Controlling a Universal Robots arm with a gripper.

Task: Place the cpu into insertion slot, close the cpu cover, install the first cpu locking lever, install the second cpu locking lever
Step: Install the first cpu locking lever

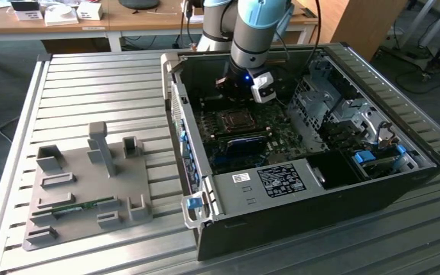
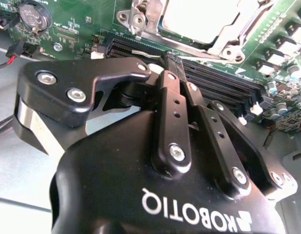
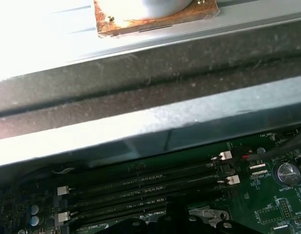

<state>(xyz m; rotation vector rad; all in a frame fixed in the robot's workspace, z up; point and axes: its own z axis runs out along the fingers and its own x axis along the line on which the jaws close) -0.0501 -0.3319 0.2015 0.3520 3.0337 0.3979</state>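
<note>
One gripper [image 2: 172, 58], fingers closed together and holding nothing, hangs over the memory slots [image 2: 223, 83] inside the one black computer case [image 1: 304, 217]. One cpu [image 2: 204, 19] lies in the insertion slot [image 1: 238, 120] mid-board, under the cpu cover [image 2: 238, 41].

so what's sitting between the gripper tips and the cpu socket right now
In the second wrist view, the gripper has its fingers together over the long black memory slots. Those slots and a strip of green board lie between it and the socket.
</note>
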